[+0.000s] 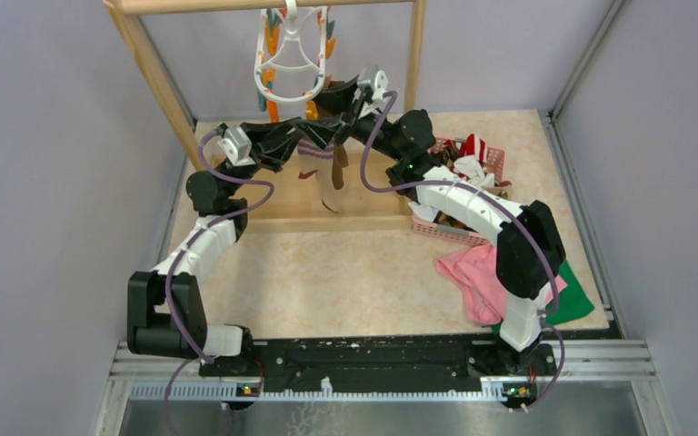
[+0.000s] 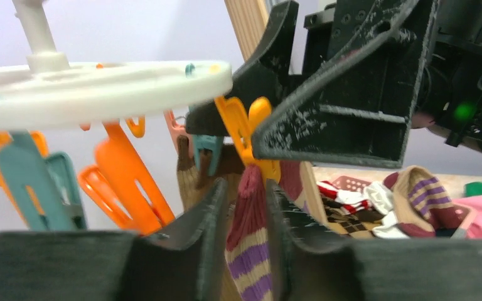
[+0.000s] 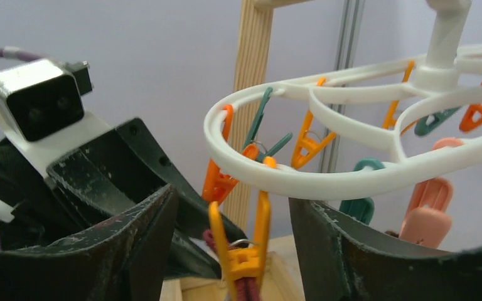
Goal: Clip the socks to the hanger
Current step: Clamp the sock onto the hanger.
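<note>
The white hanger [image 1: 291,54] hangs from the wooden rack, its ring also in the left wrist view [image 2: 100,84] and the right wrist view [image 3: 326,179]. A tan sock with a maroon cuff and purple stripes [image 2: 254,244] hangs from a yellow-orange clip [image 2: 251,135]; the clip [image 3: 246,254] is closed on the cuff. My left gripper [image 2: 248,216] is slightly open around this sock just below the clip. My right gripper [image 3: 232,251] is open, its jaws standing apart on either side of the clip. An olive-brown sock [image 2: 188,179] hangs beside it from a teal clip. Both grippers meet under the hanger [image 1: 332,123].
The wooden rack [image 1: 159,77] frames the back of the table, its base board below the hanging socks. A pink basket [image 1: 495,165] with more socks [image 2: 358,200] stands at the right. A pink cloth [image 1: 473,277] and a green cloth [image 1: 577,302] lie near the right arm.
</note>
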